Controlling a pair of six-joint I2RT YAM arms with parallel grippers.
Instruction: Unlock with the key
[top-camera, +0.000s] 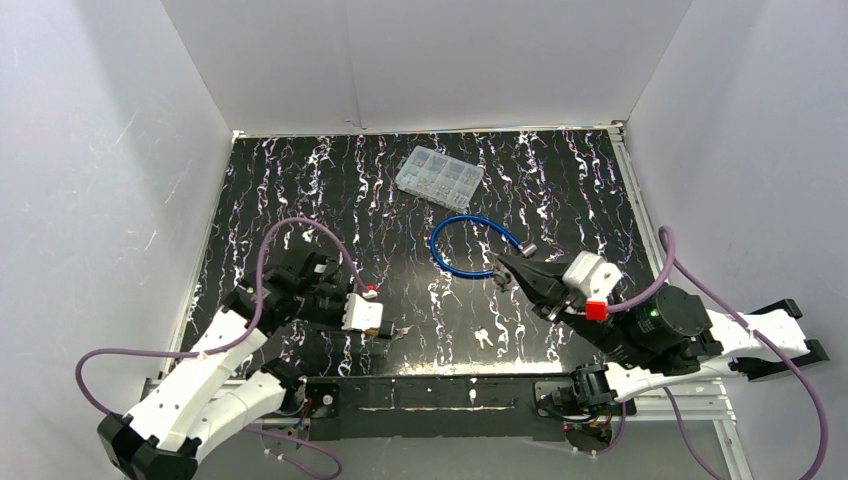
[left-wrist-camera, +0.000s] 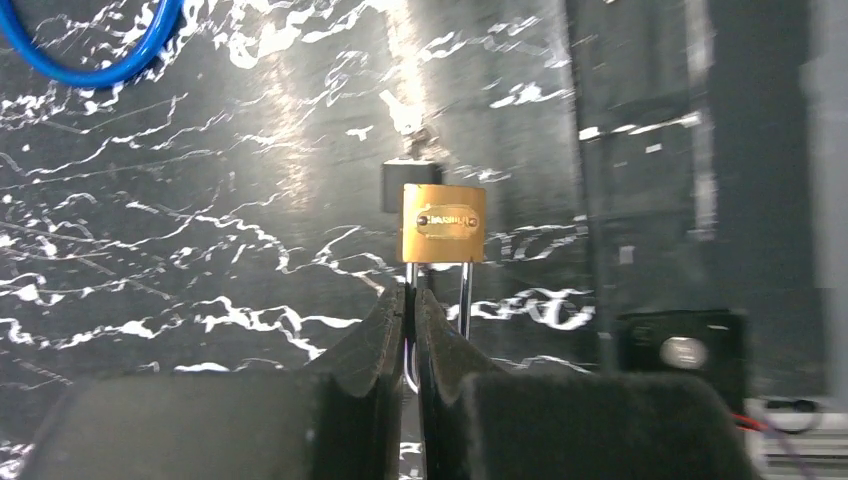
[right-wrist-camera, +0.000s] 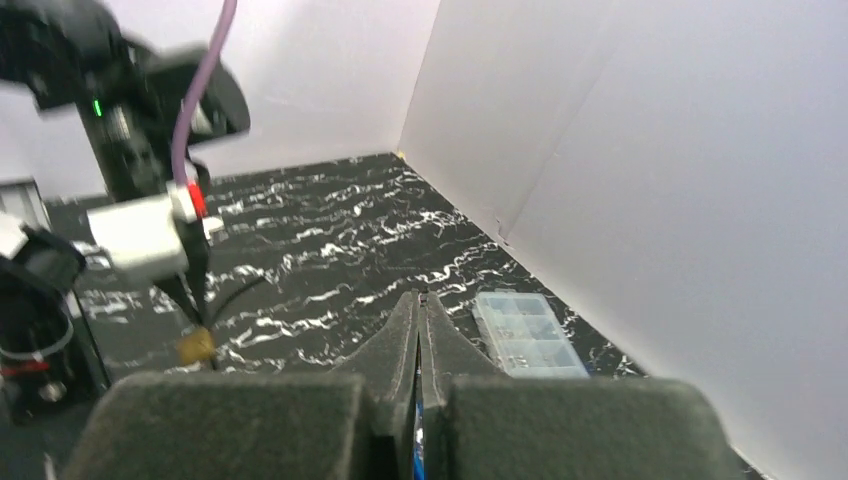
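Left gripper (left-wrist-camera: 411, 295): fingers (left-wrist-camera: 375, 335) clamped on one leg of the shackle of the brass padlock (left-wrist-camera: 441, 222). The lock body sticks out past the fingertips with its oval label facing the left wrist camera. From the top view the padlock sits at the tip of the left arm, over the near left-centre of the counter (top-camera: 300, 180). Whether it is clear of the surface cannot be told.

Right gripper (right-wrist-camera: 421, 300): fingers pressed together. Cannot tell whether anything thin is pinched between them. From above, its tip lies just beside the near right part of the blue cable loop (left-wrist-camera: 110, 78). The loop lies flat at mid-counter.

A small pale metallic piece (left-wrist-camera: 405, 110) rests on the counter beyond the padlock, between the two arms. It is too blurred to identify.

A clear compartment box (top-camera: 438, 174) sits toward the far wall, apart from both arms. The two grippers are well apart and point roughly toward each other.
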